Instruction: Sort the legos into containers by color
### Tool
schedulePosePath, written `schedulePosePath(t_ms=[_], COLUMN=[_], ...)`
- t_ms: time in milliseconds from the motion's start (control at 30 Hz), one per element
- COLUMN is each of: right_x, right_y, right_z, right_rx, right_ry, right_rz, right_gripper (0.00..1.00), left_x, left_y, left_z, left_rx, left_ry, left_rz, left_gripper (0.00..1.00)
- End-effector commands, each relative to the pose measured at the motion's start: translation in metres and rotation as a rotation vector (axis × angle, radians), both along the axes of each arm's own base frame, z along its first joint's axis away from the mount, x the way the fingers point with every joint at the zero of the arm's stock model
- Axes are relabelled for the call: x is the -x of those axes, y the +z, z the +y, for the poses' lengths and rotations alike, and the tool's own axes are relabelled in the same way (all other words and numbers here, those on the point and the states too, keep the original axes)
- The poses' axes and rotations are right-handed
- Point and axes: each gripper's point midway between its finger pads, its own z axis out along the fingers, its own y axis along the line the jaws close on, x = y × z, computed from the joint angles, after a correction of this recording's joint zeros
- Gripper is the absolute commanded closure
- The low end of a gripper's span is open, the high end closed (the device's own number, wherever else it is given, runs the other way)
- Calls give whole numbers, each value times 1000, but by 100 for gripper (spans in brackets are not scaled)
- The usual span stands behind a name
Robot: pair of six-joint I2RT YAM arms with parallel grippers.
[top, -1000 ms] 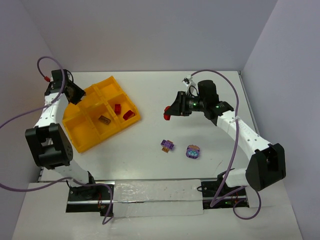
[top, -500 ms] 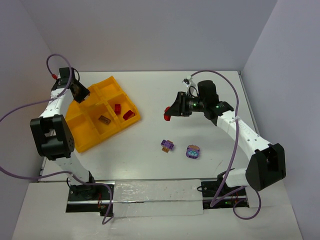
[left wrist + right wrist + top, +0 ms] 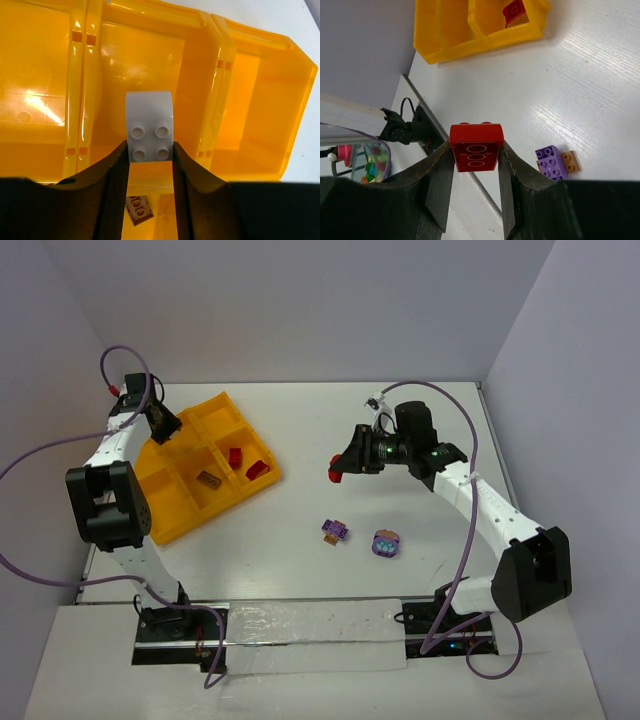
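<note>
The left gripper (image 3: pixel 149 146) is clenched on a white brick (image 3: pixel 149 120), a finger pressed against each side of it and its four studs facing the wrist camera. It holds the brick over the yellow tray (image 3: pixel 250 95); one open cell lies directly beyond the fingertips, with further cells to either side. A tan piece (image 3: pixel 137 209) lies in a cell beneath the fingers. The right gripper (image 3: pixel 476 150) grips a red brick (image 3: pixel 476 142) between both fingers, raised clear of the table (image 3: pixel 600 90) and well apart from the tray. A purple-and-orange cluster (image 3: pixel 554 162) rests on the table below and to one side of the right fingertips. In the top view, a purple-and-blue cluster (image 3: pixel 386 543) sits just beside it, on the side toward the right arm's base. Two red pieces (image 3: pixel 258 470) occupy one tray cell on the edge nearest the right gripper.
</note>
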Motion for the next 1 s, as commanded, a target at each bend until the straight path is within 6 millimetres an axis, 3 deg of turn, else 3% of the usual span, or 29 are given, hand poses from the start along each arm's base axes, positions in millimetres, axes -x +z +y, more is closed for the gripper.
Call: schedulePosePath(t_ms=[0,33,67,200,300,467,700,833,967], right_x=[-2,-1,-1,-1,1,0,-1,-1,-1], right_y=[24,24,25,26,25,25,31,32,35], right_z=[-3,-3,-4,-3,-3,-3,2,8,17], right_rx=[-9,-8,-9,-14,-16,-10,-7,-13,-34], right_ry=[-5,-5,-7,-8,-5,-6,-4,10,30], right_rz=[-77,-77,-77,-79,-75,-72,-90,-86,-79], right_gripper=[100,100,100,100,100,100,100,100,100], left_x=[-16,-15,-15,-17,-18,-10,33,59,89], left_y=[16,15,16,24,38,80,121,126,132], left_z=[6,7,6,3,-3,-29,-60,-70,-107], left_rx=[-49,-53,-52,-61,-62,-67,-54,-32,45], left_ry=[2,7,2,-25,-46,-118,-226,-280,-438], left_rz=[-51,-48,-51,-67,-90,-170,-233,-242,-275], left_gripper=[69,55,33,12,11,11,12,12,12])
